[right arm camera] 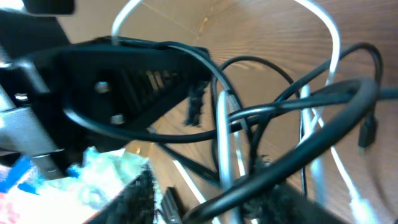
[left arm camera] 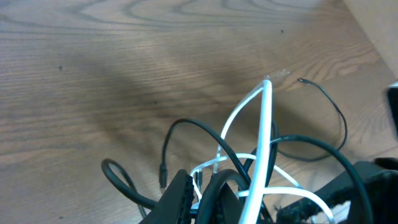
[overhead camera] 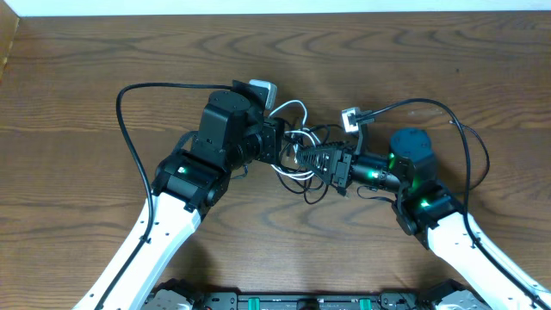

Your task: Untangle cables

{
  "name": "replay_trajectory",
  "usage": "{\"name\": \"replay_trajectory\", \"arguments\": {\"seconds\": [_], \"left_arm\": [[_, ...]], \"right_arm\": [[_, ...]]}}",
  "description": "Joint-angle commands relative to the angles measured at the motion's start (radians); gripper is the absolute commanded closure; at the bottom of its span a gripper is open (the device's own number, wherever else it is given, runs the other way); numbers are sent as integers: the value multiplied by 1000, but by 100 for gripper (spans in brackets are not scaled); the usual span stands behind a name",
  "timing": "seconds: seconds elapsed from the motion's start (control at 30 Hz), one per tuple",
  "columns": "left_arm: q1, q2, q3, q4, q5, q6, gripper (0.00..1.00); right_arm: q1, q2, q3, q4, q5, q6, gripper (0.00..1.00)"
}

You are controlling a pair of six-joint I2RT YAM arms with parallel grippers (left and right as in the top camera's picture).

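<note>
The cables point(overhead camera: 301, 153) are held up as one knot above the middle of the worktop point(overhead camera: 86, 69), squeezed between the two arms. Several thin black cords loop through a white cord point(left arm camera: 264, 137). In the left wrist view the white cord rises to a sharp kink and doubles back down into the knot.

The left end effector point(overhead camera: 280, 145) is pressed together on the near side of the knot, and strands fan out from its tips, so it looks to be pinching part of the bundle. The right end effector point(overhead camera: 312, 161) faces it from the other side. Its own view is blurred: dark fingers point(right arm camera: 138, 198) stand partly apart with black and white strands crossing between them. Whether it grips any of them I cannot tell.

To do this step well, the right side should probably take a single strand, not a bunch. The white cord is the easiest to pick out. The left can act as an anchor while the right draws away slowly above the worktop. Watch that the loops open rather than cinch tighter.

A white wrist camera is mounted on the left arm and another on the right one. Either could snag as the cords slide.
</note>
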Motion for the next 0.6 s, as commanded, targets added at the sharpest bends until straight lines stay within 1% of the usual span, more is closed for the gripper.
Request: {"name": "replay_trajectory", "arguments": {"seconds": [0.0, 0.07, 0.1, 0.13, 0.2, 0.23, 0.3, 0.37, 0.57], "left_arm": [[2, -5, 34, 6, 49, -13, 93], [2, -5, 34, 7, 73, -12, 93], [2, -5, 34, 6, 74, -12, 92], [2, -5, 34, 3, 74, -5, 92], [3, -5, 34, -2, 65, 27, 92], [2, -5, 34, -10, 31, 30, 93], [3, -5, 34, -38, -69, 30, 92], [3, -5, 34, -76, -202, 30, 92], [3, -5, 34, -204, -547, 29, 93]], "right_arm": [[6, 14, 11, 2, 37, -4, 72], [6, 14, 11, 2, 52, -12, 85], [6, 14, 11, 3, 55, -11, 94], [5, 14, 11, 18, 52, -10, 99], [1, 13, 11, 61, 26, -9, 99], [-3, 11, 11, 90, 8, -2, 99], [-21, 3, 11, 151, -30, 18, 99], [-54, -12, 11, 187, -57, 45, 99], [-209, -80, 11, 192, -125, 66, 99]]}}
